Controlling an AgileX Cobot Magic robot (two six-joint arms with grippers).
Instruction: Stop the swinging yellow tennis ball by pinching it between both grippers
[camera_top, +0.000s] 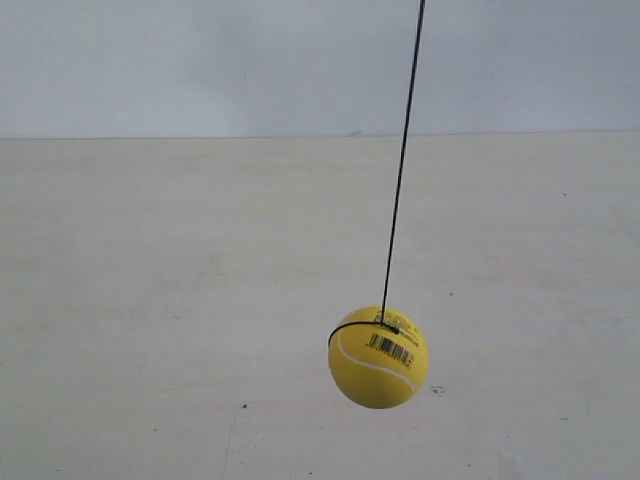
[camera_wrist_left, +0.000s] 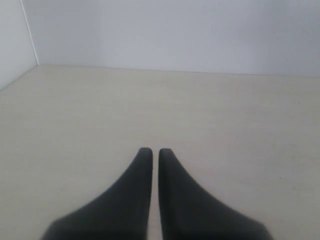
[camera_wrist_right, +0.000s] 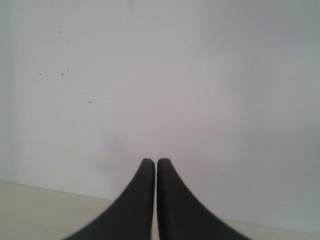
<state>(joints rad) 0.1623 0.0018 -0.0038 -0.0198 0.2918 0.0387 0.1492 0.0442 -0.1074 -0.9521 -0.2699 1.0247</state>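
The yellow tennis ball (camera_top: 378, 357) hangs on a thin black string (camera_top: 402, 160) above the pale table, right of centre in the exterior view; its white seam and barcode face the camera. Neither gripper shows in that view. In the left wrist view my left gripper (camera_wrist_left: 151, 151) is shut, its black wedge fingers nearly touching with nothing between them, over bare tabletop. My right gripper (camera_wrist_right: 152, 162) is likewise shut on nothing, pointing at a white wall. The ball appears in neither wrist view.
A pale wooden tabletop (camera_top: 150, 300) runs back to a white wall (camera_top: 200, 60). In the left wrist view a wall corner (camera_wrist_left: 30, 40) stands at the table's far side. Small dark specks dot the wall (camera_wrist_right: 85, 95) in the right wrist view.
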